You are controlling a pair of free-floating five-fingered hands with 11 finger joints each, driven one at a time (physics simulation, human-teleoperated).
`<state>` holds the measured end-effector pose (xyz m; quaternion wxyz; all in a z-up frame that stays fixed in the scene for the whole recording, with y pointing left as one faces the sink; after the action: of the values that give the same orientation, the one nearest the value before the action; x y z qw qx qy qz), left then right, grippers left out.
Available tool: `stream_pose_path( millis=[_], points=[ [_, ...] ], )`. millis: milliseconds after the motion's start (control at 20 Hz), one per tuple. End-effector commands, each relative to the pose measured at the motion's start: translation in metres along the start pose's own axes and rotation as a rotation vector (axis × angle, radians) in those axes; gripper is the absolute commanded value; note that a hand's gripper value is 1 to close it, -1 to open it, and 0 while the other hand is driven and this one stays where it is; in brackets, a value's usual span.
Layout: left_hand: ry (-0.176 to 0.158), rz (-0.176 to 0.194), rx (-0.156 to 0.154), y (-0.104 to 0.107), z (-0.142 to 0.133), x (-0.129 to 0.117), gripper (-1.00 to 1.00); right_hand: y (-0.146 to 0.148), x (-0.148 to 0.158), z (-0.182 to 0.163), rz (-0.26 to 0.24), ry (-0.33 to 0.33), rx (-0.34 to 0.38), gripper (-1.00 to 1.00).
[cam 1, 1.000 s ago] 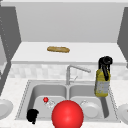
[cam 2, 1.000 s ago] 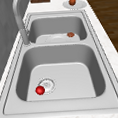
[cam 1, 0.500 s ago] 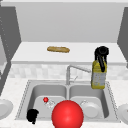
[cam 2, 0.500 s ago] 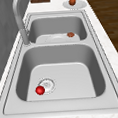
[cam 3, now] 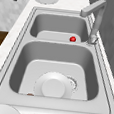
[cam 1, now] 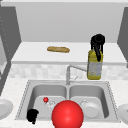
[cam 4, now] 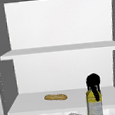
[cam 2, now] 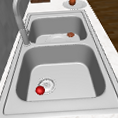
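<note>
front view puts the right hand (cam 1: pixel 97 43) on top of the yellow bottle (cam 1: pixel 94 65), its fingers curled down over the bottle's neck and shoulder, gripping it; the bottle hangs upright, long axis vertical, just right of the faucet (cam 1: pixel 72 71) and above the right basin of the sink (cam 1: pixel 110 92), in front of the shelf's edge; the bottle lies straight below the hand, so any move carries it along with the hand; the shelf (cam 1: pixel 32 53) stands behind and slightly above the faucet, with a loaf of bread (cam 1: pixel 58 49) lying lengthwise on it, well left of the bottle; upper view shows the same right hand (cam 4: pixel 93 84) on the bottle (cam 4: pixel 94 104) at about shelf level, to the right of the bread (cam 4: pixel 55 96); the left hand (cam 1: pixel 32 115) hovers at the sink's front left corner, far from the bottle, and whether its fingers are spread or curled i cannot tell; a small red ball (cam 1: pixel 45 99) sits by the drain in the left basin; a white plate (cam 1: pixel 91 108) lies in the right basin; a big red ball (cam 1: pixel 67 114) sits in front of the faucet at the sink's near edge.
</note>
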<state>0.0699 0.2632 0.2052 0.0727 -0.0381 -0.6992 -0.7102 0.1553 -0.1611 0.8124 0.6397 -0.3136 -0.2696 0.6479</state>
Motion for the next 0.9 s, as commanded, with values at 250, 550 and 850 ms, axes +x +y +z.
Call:
stream_pose_path(
  millis=[250, 550, 850],
  points=[
    [0.0, 0.0, 0.0, 0.0, 0.0, 0.0, 0.0, -0.066, 0.002, 0.014, 0.003, -0.014, -0.011, 1.0],
    [0.0, 0.0, 0.0, 0.0, 0.0, 0.0, 0.0, -0.106, 0.011, 0.001, 0.003, 0.005, -0.029, 1.0],
    [0.0, 0.0, 0.0, 0.0, 0.0, 0.0, 0.0, -0.144, 0.023, -0.026, 0.008, 0.017, -0.036, 1.0]
  ],
)
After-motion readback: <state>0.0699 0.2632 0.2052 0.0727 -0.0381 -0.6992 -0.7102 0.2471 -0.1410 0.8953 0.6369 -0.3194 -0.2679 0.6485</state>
